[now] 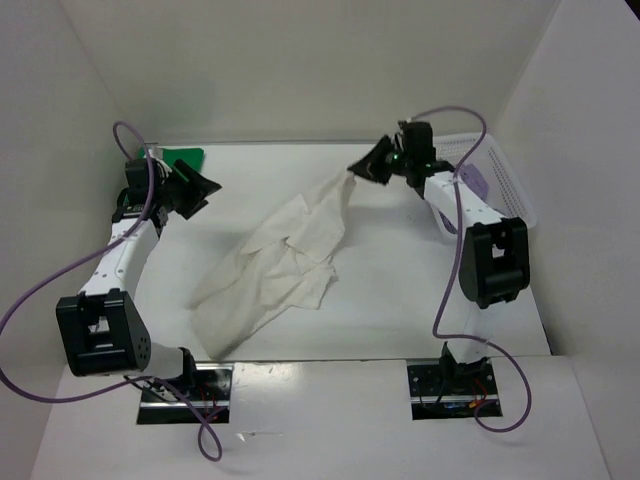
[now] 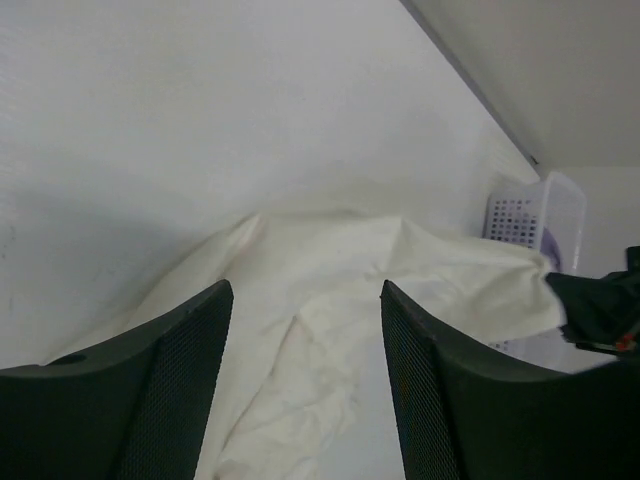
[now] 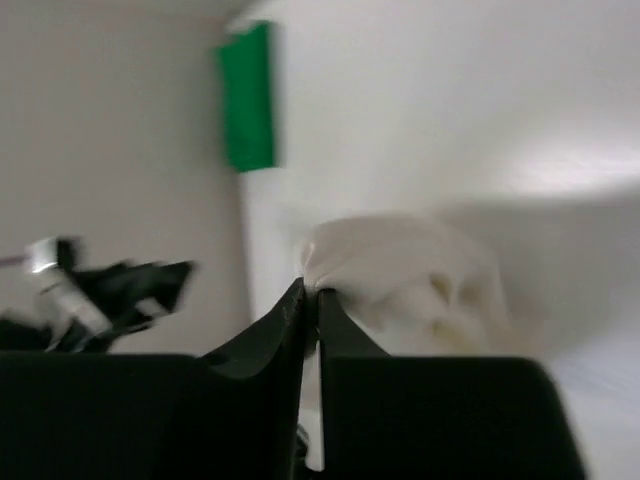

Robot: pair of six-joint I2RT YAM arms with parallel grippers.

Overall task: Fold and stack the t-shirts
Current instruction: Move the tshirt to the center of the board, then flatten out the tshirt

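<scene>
Nearest, by the front edge of the worktop (image 1: 400, 320), the low corner of the white t-shirt (image 1: 275, 270) lies close to that edge, just up from the left arm's base. From there the shirt runs slantwise up and to the right, crumpled and unfolded, with its broad part flat on the middle of the worktop. Its far end narrows to a stretched strip that rises off the surface.

That strip ends in the right hand (image 1: 358, 168), whose fingers are pinched together on a bunched corner of the cloth; the right wrist view shows the fabric gathered right at the tips. The left hand (image 2: 305, 290) hangs over the left side with its fingers spread and nothing between them, apart from the shirt's left edge.

Bare worktop lies on both sides of the shirt: a wide patch on the right between the cloth and the right arm, a narrower one on the left beside the left arm, and a strip beyond it along the back wall.

Farthest off, the green t-shirt (image 1: 188, 157) sits in the far left corner, just behind the left hand. The mesh basket (image 1: 495, 165) stands in the far right corner against the side wall, with the lavender t-shirt (image 1: 480, 185) showing only as a pale purple patch inside it.
</scene>
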